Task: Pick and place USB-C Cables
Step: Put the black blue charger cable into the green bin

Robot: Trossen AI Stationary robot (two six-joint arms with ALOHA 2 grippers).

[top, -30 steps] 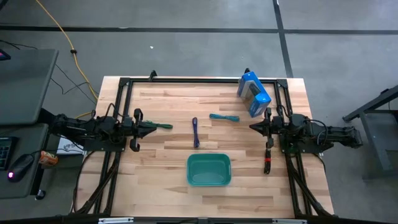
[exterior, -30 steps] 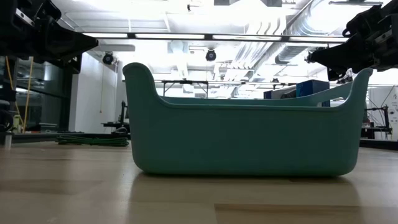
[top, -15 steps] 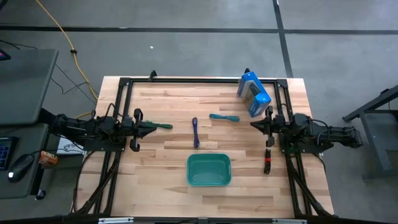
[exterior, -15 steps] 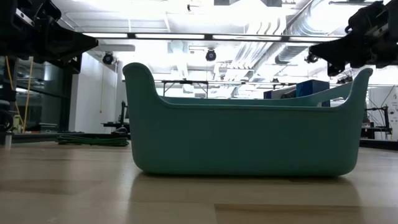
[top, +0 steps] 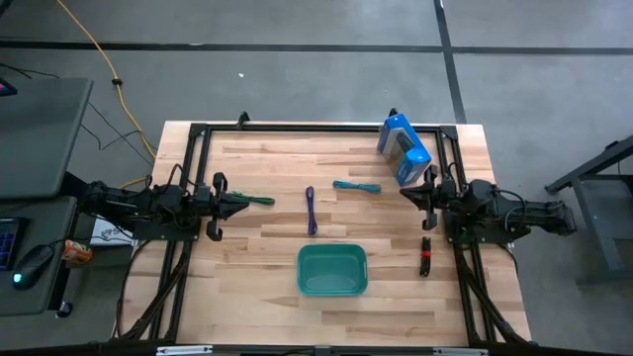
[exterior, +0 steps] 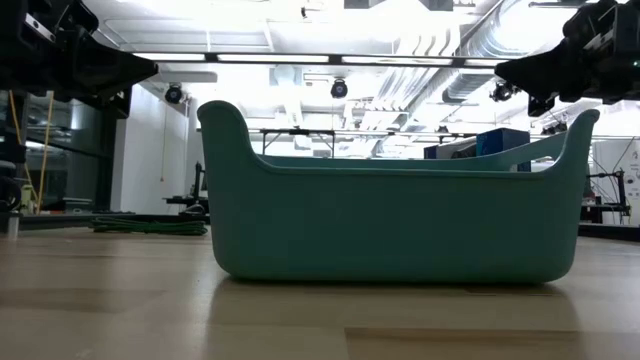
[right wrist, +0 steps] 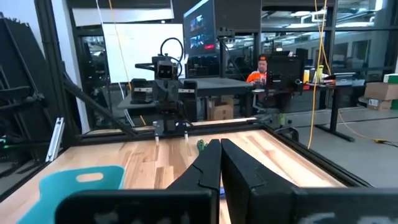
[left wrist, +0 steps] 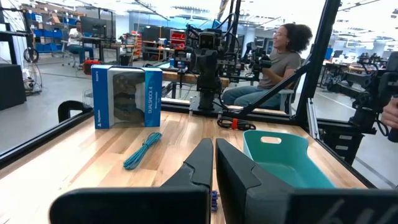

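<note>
Four cables lie flat on the wooden table: green (top: 261, 201), purple-blue (top: 311, 211), teal (top: 356, 186) and red-and-black (top: 426, 255). My left gripper (top: 244, 201) is shut and empty. It hovers at the table's left with its tips over the left end of the green cable, well above the wood in the low view (exterior: 152, 70). My right gripper (top: 404, 194) is shut and empty, raised at the table's right (exterior: 498, 70), on the far side of the red-and-black cable. The teal cable (left wrist: 142, 151) and the red-and-black cable (left wrist: 233, 123) also show in the left wrist view.
A teal tub (top: 332, 270) stands open at the table's near middle, between the arms. A blue box (top: 404, 148) stands at the far right, close to my right arm. A black frame (top: 297, 129) runs along the table's edges. People sit beyond the table.
My right gripper has risen and moved a little toward the table's far edge, staying shut. More of the red-and-black cable now shows beside it. The cables and my left arm have kept still.
</note>
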